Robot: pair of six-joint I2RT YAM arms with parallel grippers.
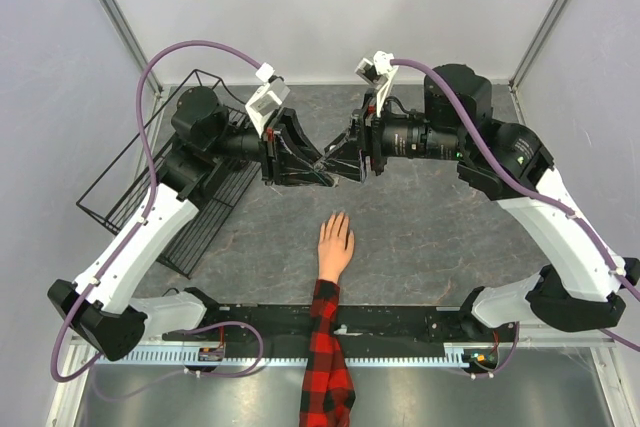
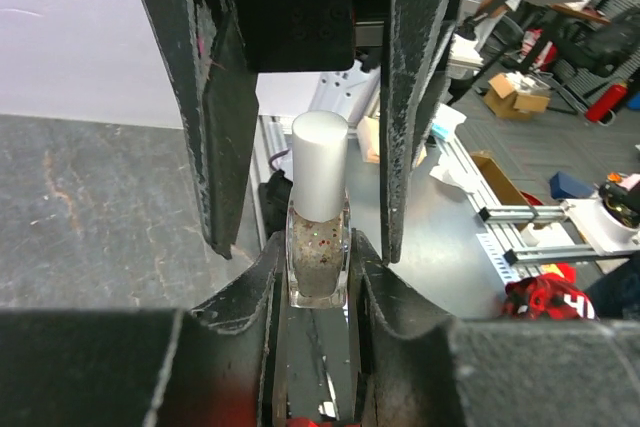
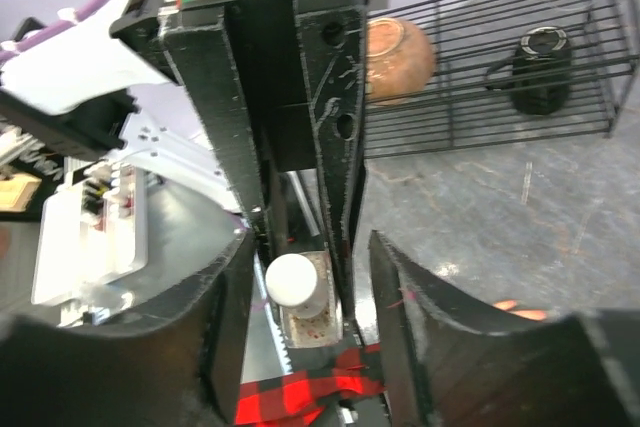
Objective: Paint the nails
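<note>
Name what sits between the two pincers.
A nail polish bottle: the left pincer clamps its glass base, the right pincer straddles its white cap, clearest in the left wrist view.

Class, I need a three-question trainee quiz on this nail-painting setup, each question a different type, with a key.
1. True or false: the right gripper stands open around the white cap.
2. Which clamps the polish bottle? A) right gripper B) left gripper C) neither
3. Fill in: the wire rack stands on the robot's ____ side.
Key: 1 true; 2 B; 3 left.
</note>
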